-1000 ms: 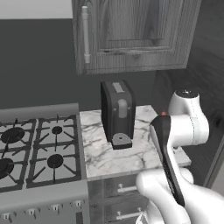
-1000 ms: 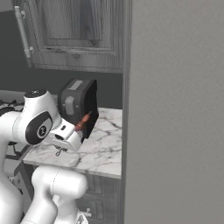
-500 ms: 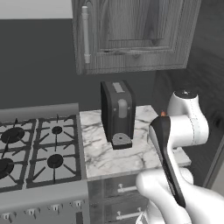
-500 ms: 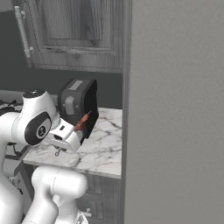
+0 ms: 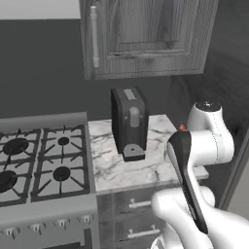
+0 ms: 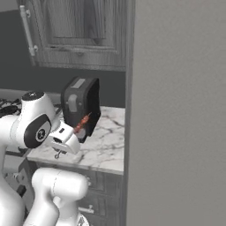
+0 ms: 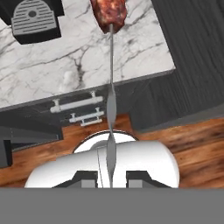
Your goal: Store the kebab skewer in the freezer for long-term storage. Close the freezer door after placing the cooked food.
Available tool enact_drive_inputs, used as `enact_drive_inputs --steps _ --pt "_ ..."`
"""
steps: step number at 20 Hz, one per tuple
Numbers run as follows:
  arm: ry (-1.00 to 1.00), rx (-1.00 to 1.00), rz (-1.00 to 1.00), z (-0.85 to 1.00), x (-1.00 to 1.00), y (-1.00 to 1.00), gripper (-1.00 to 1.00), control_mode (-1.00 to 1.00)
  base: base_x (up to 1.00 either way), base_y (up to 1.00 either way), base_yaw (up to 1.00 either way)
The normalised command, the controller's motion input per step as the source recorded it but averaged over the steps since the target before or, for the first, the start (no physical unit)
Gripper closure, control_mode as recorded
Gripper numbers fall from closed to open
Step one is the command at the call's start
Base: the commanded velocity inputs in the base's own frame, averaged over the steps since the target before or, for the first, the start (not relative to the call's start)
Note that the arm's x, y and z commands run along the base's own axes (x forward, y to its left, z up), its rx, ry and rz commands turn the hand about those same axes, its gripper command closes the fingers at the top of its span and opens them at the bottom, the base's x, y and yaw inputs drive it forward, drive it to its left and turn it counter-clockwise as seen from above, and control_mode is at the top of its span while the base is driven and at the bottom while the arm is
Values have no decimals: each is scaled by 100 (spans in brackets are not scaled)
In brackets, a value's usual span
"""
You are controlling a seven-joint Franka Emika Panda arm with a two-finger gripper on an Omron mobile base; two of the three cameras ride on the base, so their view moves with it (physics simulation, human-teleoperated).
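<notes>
**Ana:** While the arm hangs over the marble counter (image 6: 103,148), the tool (image 6: 66,137) is pressed tight on the kebab skewer (image 7: 111,83), pinching the bare end of the stick, with the meat chunks out at the far tip.

**Ben:** So the food's in the air, above the counter's front edge, just beside that dark coffee machine. From the right camera the red tip (image 6: 82,123) looks very near the coffee machine's side, though I can't tell if it's touching.

**Ana:** That's my first worry. It's a long thin stick held at one end, so any swing of the wrist sweeps the meat end wide. Clip the coffee machine and the skewer could twist in the grip or slip out.

**Ben:** And the tall grey fridge (image 6: 176,110) stands right there on the right, its side wall close against the counter's end.

**Ana:** Exactly, that wall boxes the arm in. I can't see the freezer door or its handle from here, so I'd guess the base has to drive round before anything goes inside.

**Ben:** Open room?

**Ana:** Toward the robot and over the wooden floor (image 7: 188,140), clear of the counter lip. The wall cabinet (image 5: 146,36) overhead caps any lift, and the stove (image 5: 41,163) sits to the left.
</notes>
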Motion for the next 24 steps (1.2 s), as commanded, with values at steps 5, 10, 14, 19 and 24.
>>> enact_drive_inputs --steps 5,10,14,19,24 --pt "0 0 0 0 0 0 100 100 -63 1 0" --pt "0 0 0 0 0 0 100 100 -63 3 0" --pt "0 0 0 0 0 0 100 100 -72 0 0" --pt "0 0 0 0 0 0 100 100 -90 0 0" --pt "0 0 0 0 0 0 100 100 -77 -7 -11"
